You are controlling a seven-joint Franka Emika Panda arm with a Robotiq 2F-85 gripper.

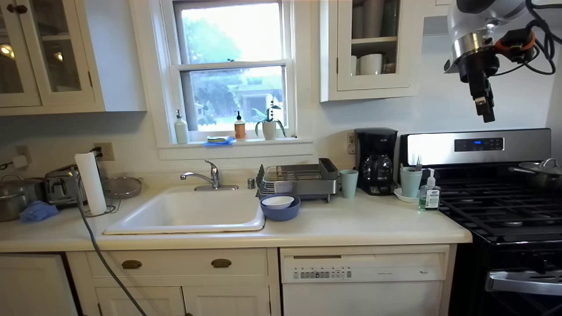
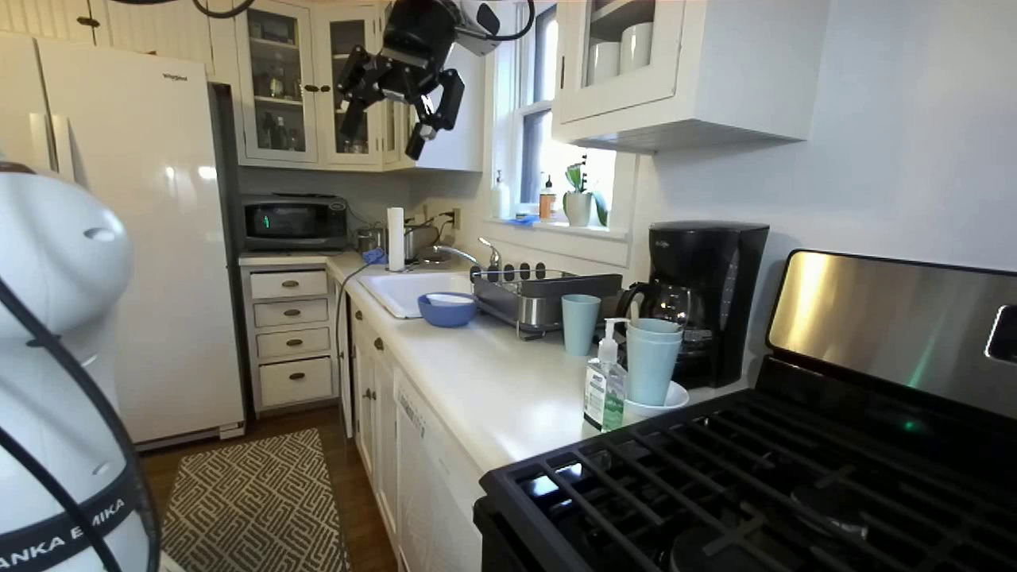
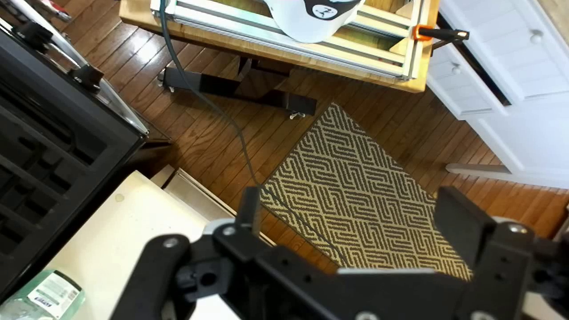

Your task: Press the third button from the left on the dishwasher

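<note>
Dishwasher (image 1: 362, 300), smooth, white and flat-fronted, sits under the cream counter (image 1: 351, 226) in an exterior view. Small grey oblong buttons (image 1: 322, 275) line the left part of its white panel (image 1: 382, 263), and the third button (image 1: 308, 275) is near that row's left end (too small to read). High over the dishwasher's level, well apart from it, hangs the black claw (image 2: 384, 135); its two jointed fingers (image 3: 462, 222) are spread wide, and in the wrist view a maze-patterned rug (image 3: 355, 186), lying on the wooden floor (image 3: 382, 106) out in front of the dishwasher, shows between them.

Right of the dishwasher stands the stove (image 1: 491, 197), brushed steel at the back, black bars on top. Left of the dishwasher, sunk into the counter, is the shiny white sink (image 1: 189, 210) with rounded corners. Above the dishwasher's left end, a round blue bowl (image 1: 281, 215) holds a smaller white bowl (image 1: 279, 201), just in front of a grey rack (image 1: 311, 188) with thin wire rows. Above the dishwasher's middle, farther back, a tapered green cup (image 1: 349, 184) stands beside a black coffee maker (image 1: 376, 138) with a glass jug (image 1: 376, 169). Above the dishwasher's right end is a clear pump bottle (image 1: 431, 195) (white-topped, greenish inside), next to tapered nested cups (image 1: 410, 184) with forks (image 1: 419, 164) poking out.
</note>
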